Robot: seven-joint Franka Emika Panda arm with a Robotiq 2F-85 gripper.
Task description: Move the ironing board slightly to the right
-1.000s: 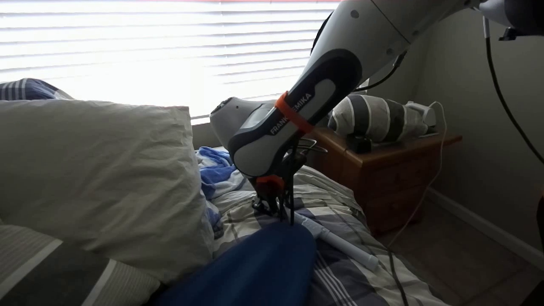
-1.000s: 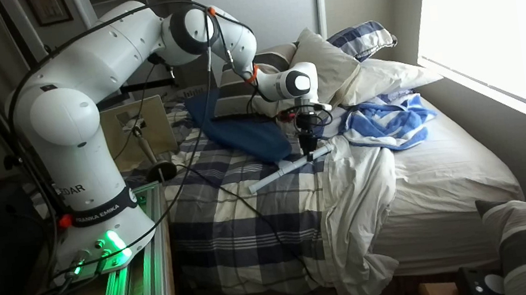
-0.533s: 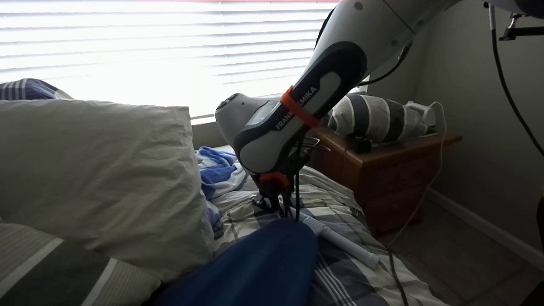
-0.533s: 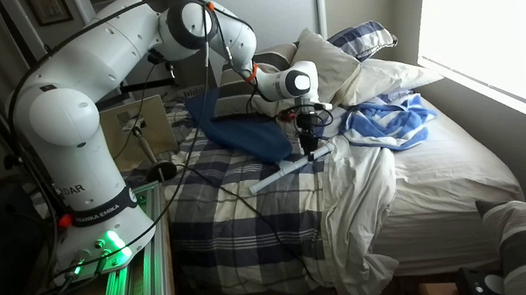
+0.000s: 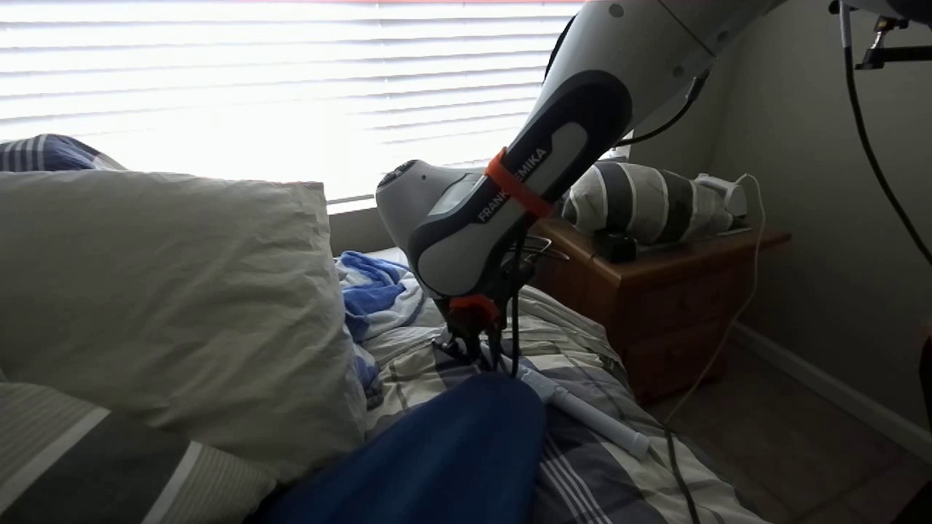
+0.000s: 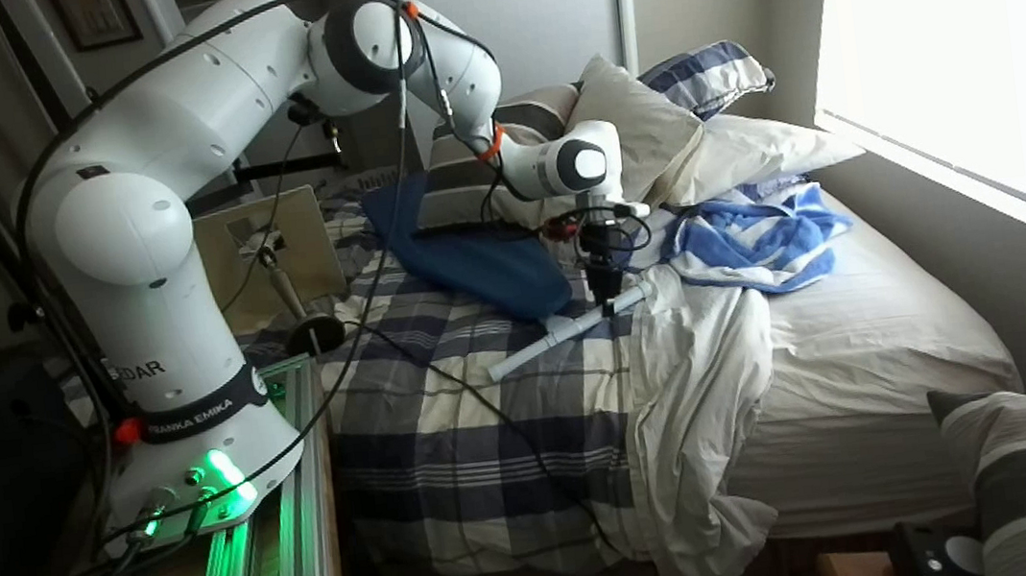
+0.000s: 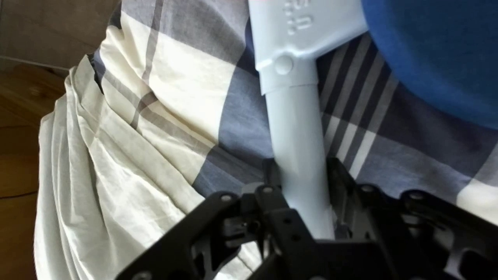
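Note:
The ironing board is a long dark-blue tapered board (image 5: 437, 458) lying on the plaid bedspread; it also shows in an exterior view (image 6: 482, 267) and at the upper right of the wrist view (image 7: 435, 50). A light-grey tubular foot (image 7: 293, 124) joins its tip and lies across the bedspread; it shows in both exterior views (image 5: 601, 422) (image 6: 535, 351). My gripper (image 7: 301, 171) points down at the tube's end away from the robot base, with a black finger against each side. In both exterior views the gripper (image 5: 482, 360) (image 6: 608, 306) is just past the board's tip. The tube's far end is visible in an exterior view.
An off-white pillow (image 5: 167, 306) and a striped cushion (image 5: 109, 458) lie beside the board. A blue-white towel (image 6: 759, 241) is beyond the gripper. A black cable (image 6: 477, 394) crosses the bedspread. A camera stand (image 6: 315, 334) stands near the robot base. A wooden nightstand (image 5: 677, 291) stands beside the bed.
The arm has shifted slightly, rightward in an exterior view. The board's tip and the grey tube have moved slightly the same way with the gripper.

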